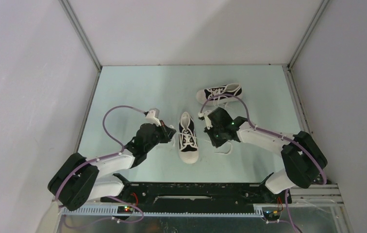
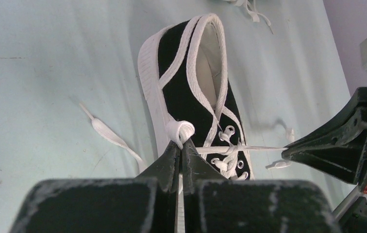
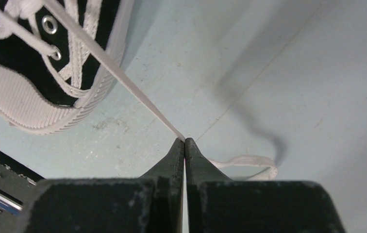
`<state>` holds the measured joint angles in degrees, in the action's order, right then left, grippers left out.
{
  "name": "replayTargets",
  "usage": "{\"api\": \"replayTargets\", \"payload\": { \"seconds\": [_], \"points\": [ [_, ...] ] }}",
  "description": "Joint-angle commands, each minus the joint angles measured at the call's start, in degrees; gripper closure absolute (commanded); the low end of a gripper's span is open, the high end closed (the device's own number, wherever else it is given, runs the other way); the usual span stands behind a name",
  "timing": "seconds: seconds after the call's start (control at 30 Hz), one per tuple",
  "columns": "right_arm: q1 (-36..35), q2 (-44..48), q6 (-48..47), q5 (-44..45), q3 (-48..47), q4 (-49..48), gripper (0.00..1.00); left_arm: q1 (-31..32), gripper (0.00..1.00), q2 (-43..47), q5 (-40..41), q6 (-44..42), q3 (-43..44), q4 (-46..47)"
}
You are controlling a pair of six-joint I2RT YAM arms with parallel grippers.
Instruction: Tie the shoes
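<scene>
Left tool pinches a lace loop on the near shoe; right tool clamps the taut lace.

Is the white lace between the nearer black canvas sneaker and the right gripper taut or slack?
Taut: the flat white lace runs straight from the black canvas sneaker to the shut right gripper.

From overhead I can make out the lace stretched beside the near shoe, though it's thin. My left wrist camera hides that shoe's toe behind the left end effector. The far shoe, beyond its heel, is cropped to lace tips. The right wrist view cuts off everything past its toe end.
</scene>
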<state>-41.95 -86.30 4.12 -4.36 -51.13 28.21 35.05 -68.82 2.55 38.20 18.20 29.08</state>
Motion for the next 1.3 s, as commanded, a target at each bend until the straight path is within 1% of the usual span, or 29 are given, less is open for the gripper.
{"api": "replayTargets", "payload": {
  "seconds": [0.0, 0.07, 0.13, 0.2, 0.3, 0.4, 0.47, 0.53, 0.6, 0.7, 0.8, 0.9, 0.97, 1.07, 1.17, 1.27],
  "points": [
    [2.51, 3.93, 4.29, 3.77, -0.17, 2.94, 1.0, -0.79, 1.0, 0.92, 3.83, -1.28, 1.16, -0.8],
    [2.78, 5.07, 3.89, 3.52, -0.19, 2.61, 1.0, -0.77, 1.0, 0.65, 2.75, -2.88, 1.52, 0.7],
    [2.41, 5.95, 2.71, 1.53, -0.19, 1.31, 1.0, -0.73, 1.0, -0.13, -2.46, -5.91, 2.21, 2.91],
    [1.84, 6.86, 2.39, -0.48, -0.18, -0.86, 1.0, -0.6, 1.0, -0.92, -5.47, -9.1, 3.94, 2.15],
    [1.7, 7.51, 2.75, -3.21, -0.19, -3.85, 1.0, -0.14, 1.0, -1.19, -7.21, -13.99, 6.18, 0.64],
    [2.12, 7.78, 3.66, -6.77, -0.15, -7.63, 1.0, 0.04, 1.0, -0.77, -8.79, -16.88, 6.95, -1.13],
    [2.42, 7.51, 4.57, -8.9, -0.18, -9.93, 1.0, 0.66, 1.0, -0.26, -9.02, -19.7, 7.27, -1.97],
    [2.85, 7.23, 5.72, -10.57, -0.19, -12.3, 1.0, 2.26, 1.0, 0.4, -8.06, -24.97, 7.96, -3.14],
    [3.39, 7.03, 7.23, -11.48, -0.24, -14.37, 1.0, 2.96, 1.0, 0.15, -6.76, -28.02, 9.39, -5.81],
    [4.01, 6.6, 9.43, -11.44, -0.73, -15.85, 1.0, 3.41, 1.0, -0.7, -7.47, -31.58, 10.7, -8.26],
    [4.64, 6.29, 10.29, -12.0, -1.16, -16.32, 1.0, 4.56, 1.0, -0.91, -8.53, -35.6, 10.45, -6.87],
    [5.16, 6.6, 11.82, -12.48, -1.33, -17.2, 1.0, 5.62, 1.0, -0.88, -8.18, -37.73, 10.09, -4.58],
    [5.54, 6.74, 12.63, -13.07, -1.34, -18.04, 1.0, 5.98, 1.0, -1.44, -7.63, -38.06, 10.73, -4.85],
    [6.21, 6.74, 13.84, -13.74, -1.33, -19.21, 1.0, 6.28, 0.99, -3.02, -10.05, -41.12, 11.64, -4.85],
    [7.37, 6.19, 14.95, -14.15, -2.29, -17.88, 0.99, 6.47, 1.0, -4.13, -9.24, -41.77, 12.7, -6.25],
    [9.28, 5.39, 16.04, -16.46, -3.82, -16.6, 0.99, 6.67, 1.0, -5.29, -11.61, -44.53, 14.01, -8.73]
  ]
}}
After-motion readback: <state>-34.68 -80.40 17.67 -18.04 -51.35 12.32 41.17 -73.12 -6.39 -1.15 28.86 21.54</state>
